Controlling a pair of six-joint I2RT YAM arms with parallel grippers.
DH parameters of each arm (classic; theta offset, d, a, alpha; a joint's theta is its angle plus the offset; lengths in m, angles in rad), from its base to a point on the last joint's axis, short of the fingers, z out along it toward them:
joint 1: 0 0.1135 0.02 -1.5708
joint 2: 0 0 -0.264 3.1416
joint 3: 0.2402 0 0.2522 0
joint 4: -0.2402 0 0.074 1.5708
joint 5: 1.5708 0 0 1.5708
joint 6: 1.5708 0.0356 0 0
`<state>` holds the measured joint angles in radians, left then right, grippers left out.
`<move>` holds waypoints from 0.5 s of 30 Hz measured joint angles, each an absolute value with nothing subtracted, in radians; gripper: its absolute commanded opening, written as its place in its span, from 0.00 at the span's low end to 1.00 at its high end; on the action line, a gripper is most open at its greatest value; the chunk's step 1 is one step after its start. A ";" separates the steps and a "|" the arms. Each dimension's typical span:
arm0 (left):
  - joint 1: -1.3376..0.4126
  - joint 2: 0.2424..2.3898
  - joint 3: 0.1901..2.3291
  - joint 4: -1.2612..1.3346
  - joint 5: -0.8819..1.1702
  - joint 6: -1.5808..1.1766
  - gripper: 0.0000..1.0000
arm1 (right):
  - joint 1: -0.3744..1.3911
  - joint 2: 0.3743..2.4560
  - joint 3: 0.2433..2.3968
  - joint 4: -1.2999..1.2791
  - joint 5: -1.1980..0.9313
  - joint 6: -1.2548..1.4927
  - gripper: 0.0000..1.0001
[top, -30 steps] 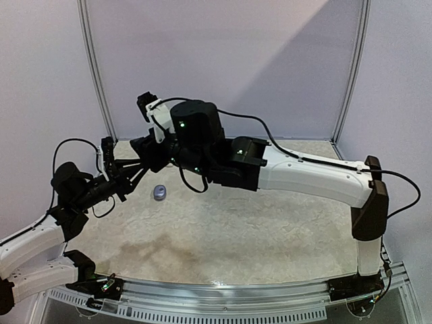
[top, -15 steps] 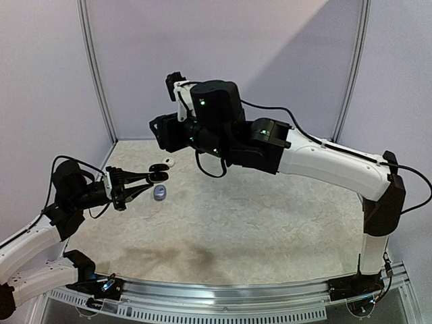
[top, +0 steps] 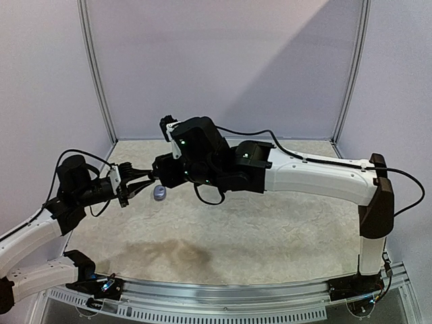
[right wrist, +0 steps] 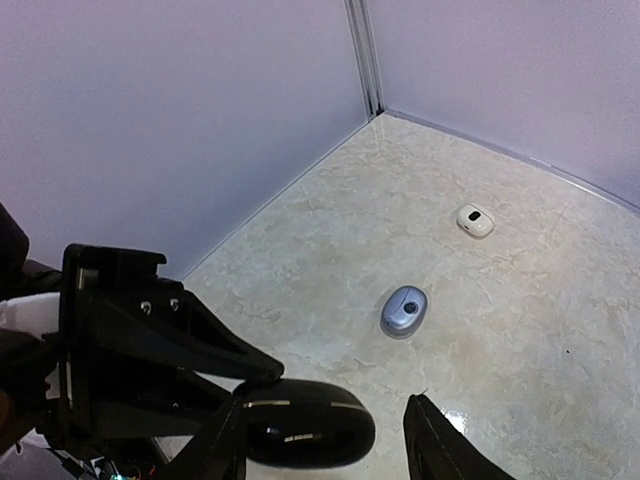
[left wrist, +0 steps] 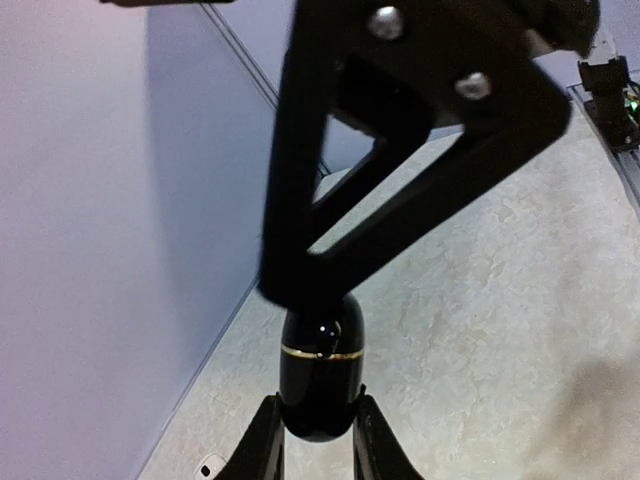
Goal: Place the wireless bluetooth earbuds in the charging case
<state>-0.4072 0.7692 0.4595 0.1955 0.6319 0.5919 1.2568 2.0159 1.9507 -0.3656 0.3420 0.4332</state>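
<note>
My left gripper (top: 147,179) is shut on a glossy black oval charging case (left wrist: 320,365) with a thin gold seam and holds it in the air over the far left of the table. The case looks closed. My right gripper (right wrist: 325,445) is open, and the black case (right wrist: 300,422) lies between its fingers, against the left one and apart from the right one. In the top view the right gripper (top: 162,173) meets the left one. No loose earbuds show in any view.
A silvery-grey oval case (right wrist: 404,310) lies on the table below the grippers and also shows in the top view (top: 159,194). A small white case (right wrist: 475,219) lies nearer the back corner. The left wall (right wrist: 200,120) stands close by.
The right gripper lifted up and away from the left one, then came back down and left onto the black case. The left gripper lowered slightly, still holding the case.
</note>
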 measured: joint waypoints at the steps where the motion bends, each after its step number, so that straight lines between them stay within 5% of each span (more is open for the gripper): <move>1: -0.407 0.778 0.463 0.194 0.624 0.579 0.00 | 1.258 2.004 1.939 -0.378 0.350 0.441 0.58; 6: -0.402 0.835 0.502 0.153 0.598 0.455 0.00 | 1.242 1.940 1.879 -0.491 0.413 0.509 0.64; 12: -0.393 0.926 0.551 0.026 0.550 0.194 0.00 | 1.107 1.827 1.721 -0.643 0.447 0.679 0.98; 15: -0.379 0.998 0.604 -0.052 0.537 0.034 0.00 | 1.011 1.758 1.581 -0.681 0.439 0.751 0.99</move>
